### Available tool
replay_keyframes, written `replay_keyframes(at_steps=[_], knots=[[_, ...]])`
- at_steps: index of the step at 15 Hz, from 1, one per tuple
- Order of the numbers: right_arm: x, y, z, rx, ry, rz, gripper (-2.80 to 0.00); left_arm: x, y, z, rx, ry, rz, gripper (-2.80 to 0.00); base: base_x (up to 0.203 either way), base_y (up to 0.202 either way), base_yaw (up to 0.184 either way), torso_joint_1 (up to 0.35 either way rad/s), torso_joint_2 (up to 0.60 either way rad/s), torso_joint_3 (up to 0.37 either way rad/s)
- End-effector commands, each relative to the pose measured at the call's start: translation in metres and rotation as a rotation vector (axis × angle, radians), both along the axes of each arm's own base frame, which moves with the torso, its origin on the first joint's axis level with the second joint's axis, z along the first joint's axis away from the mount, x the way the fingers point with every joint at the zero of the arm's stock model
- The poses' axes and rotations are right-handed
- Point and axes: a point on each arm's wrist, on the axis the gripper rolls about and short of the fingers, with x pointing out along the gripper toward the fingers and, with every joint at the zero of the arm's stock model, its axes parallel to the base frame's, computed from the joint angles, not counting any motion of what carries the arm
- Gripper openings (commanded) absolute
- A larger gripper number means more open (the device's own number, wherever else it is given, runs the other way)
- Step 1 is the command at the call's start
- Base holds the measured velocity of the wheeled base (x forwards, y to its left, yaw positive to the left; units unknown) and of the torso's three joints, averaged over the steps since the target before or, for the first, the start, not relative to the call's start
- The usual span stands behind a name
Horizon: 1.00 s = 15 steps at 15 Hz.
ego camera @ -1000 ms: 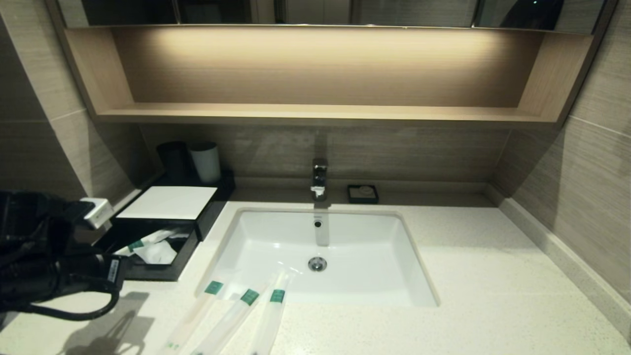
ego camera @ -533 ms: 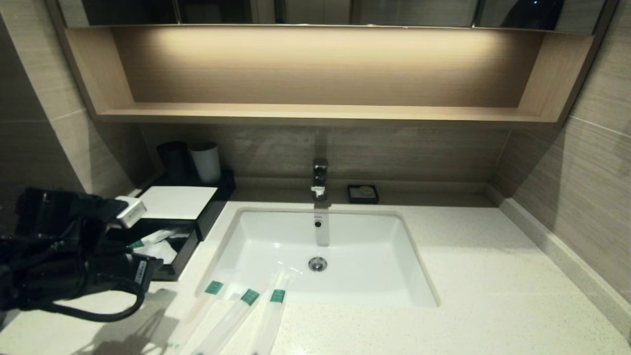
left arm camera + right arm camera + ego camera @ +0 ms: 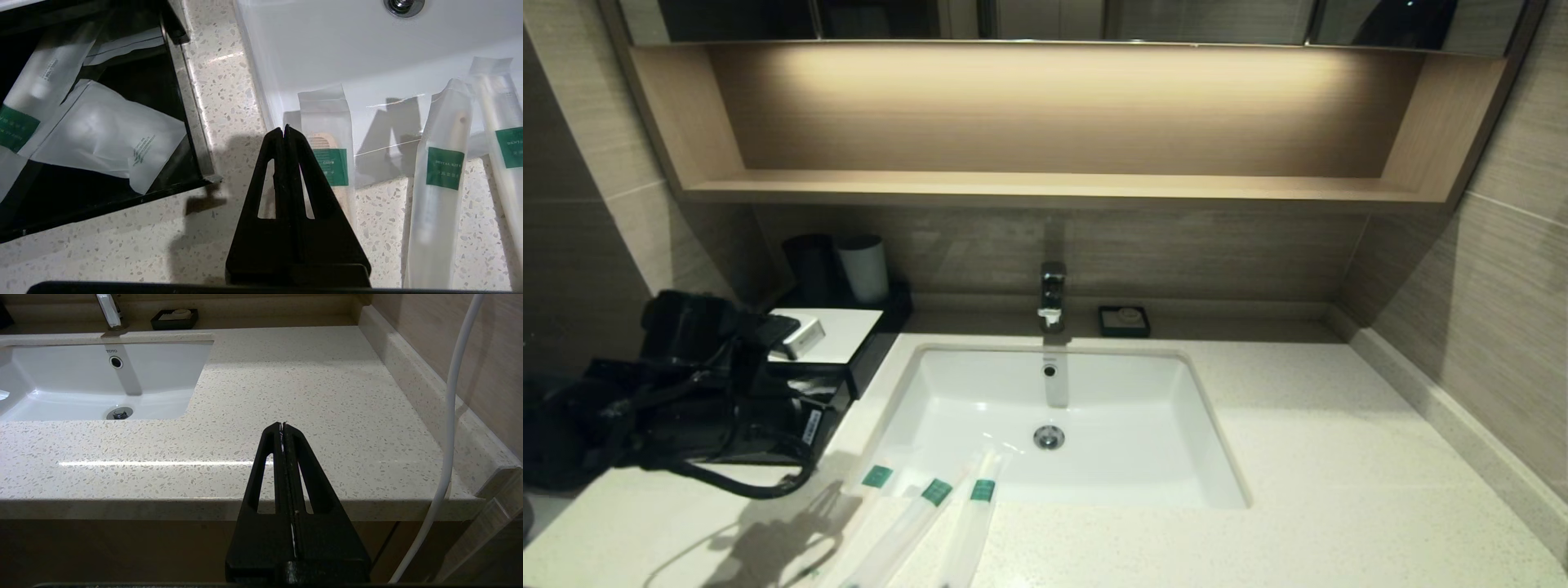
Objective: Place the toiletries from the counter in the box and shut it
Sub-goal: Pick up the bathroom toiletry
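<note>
Left gripper (image 3: pixel 284 130): pressed shut, holding nothing, above the table (image 3: pixel 229 94).
Sachets: three, nearest (image 3: pixel 327 122) just under its tip, the others (image 3: pixel 443 171) (image 3: pixel 504 122) beside, none boxed yet.
Box (image 3: pixel 192 122): just beside, drawer open, other packets inside.
Right gripper (image 3: pixel 282 425): shut, parked.
Left: everything.

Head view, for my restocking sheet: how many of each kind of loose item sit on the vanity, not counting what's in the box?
Sachets with a green band, lying on the counter: 3
Cups: 2
Soap dish: 1
Total: 6
</note>
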Motion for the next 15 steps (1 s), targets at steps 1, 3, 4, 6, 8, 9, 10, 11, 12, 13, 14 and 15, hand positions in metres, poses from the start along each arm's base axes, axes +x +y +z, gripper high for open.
replay_keyframes(at_steps=[1, 3, 4, 6, 8, 9, 10, 11, 12, 13, 14, 15], knots=[[0.0, 0.0, 0.0, 0.001, 0.001, 0.0, -2.8, 0.01, -0.01, -0.008, 0.009, 0.025, -0.028, -2.8, 0.0, 0.0, 0.0, 0.0, 0.0, 0.0], [0.0, 0.0, 0.0, 0.001, 0.001, 0.0, -2.8, 0.014, -0.016, -0.014, 0.045, 0.037, -0.022, -2.8, 0.0, 0.0, 0.0, 0.0, 0.0, 0.0], [0.0, 0.0, 0.0, 0.001, 0.001, 0.0, -2.8, 0.014, -0.02, -0.016, 0.061, 0.041, -0.024, -2.8, 0.0, 0.0, 0.0, 0.0, 0.0, 0.0], [0.0, 0.0, 0.0, 0.001, 0.001, 0.0, -2.8, 0.015, -0.026, -0.019, 0.066, 0.05, -0.039, -2.8, 0.0, 0.0, 0.0, 0.0, 0.0, 0.0], [0.0, 0.0, 0.0, 0.001, 0.001, 0.0, -2.8, 0.019, -0.029, -0.023, 0.071, 0.062, -0.045, -2.8, 0.0, 0.0, 0.0, 0.0, 0.0, 0.0], [0.0, 0.0, 0.0, 0.001, 0.001, 0.0, -2.8, 0.019, -0.03, -0.025, 0.072, 0.069, -0.049, -2.8, 0.0, 0.0, 0.0, 0.0, 0.0, 0.0], [0.0, 0.0, 0.0, 0.001, 0.0, 0.0, -2.8, 0.02, -0.032, -0.026, 0.072, 0.072, -0.052, -2.8, 0.0, 0.0, 0.0, 0.0, 0.0, 0.0], [0.0, 0.0, 0.0, 0.001, 0.001, 0.0, -2.8, 0.021, -0.032, -0.028, 0.073, 0.075, -0.051, -2.8, 0.0, 0.0, 0.0, 0.0, 0.0, 0.0], [0.0, 0.0, 0.0, 0.001, 0.001, 0.0, -2.8, 0.021, -0.032, -0.027, 0.072, 0.074, -0.051, -2.8, 0.0, 0.0, 0.0, 0.0, 0.0, 0.0], [0.0, 0.0, 0.0, 0.001, 0.001, 0.0, -2.8, 0.022, -0.032, -0.027, 0.071, 0.073, -0.049, -2.8, 0.0, 0.0, 0.0, 0.0, 0.0, 0.0], [0.0, 0.0, 0.0, 0.001, 0.0, 0.0, -2.8, 0.022, -0.032, -0.027, 0.071, 0.075, -0.049, -2.8, 0.0, 0.0, 0.0, 0.0, 0.0, 0.0], [0.0, 0.0, 0.0, 0.001, 0.001, 0.0, -2.8, 0.022, -0.032, -0.028, 0.071, 0.078, -0.05, -2.8, 0.0, 0.0, 0.0, 0.0, 0.0, 0.0]])
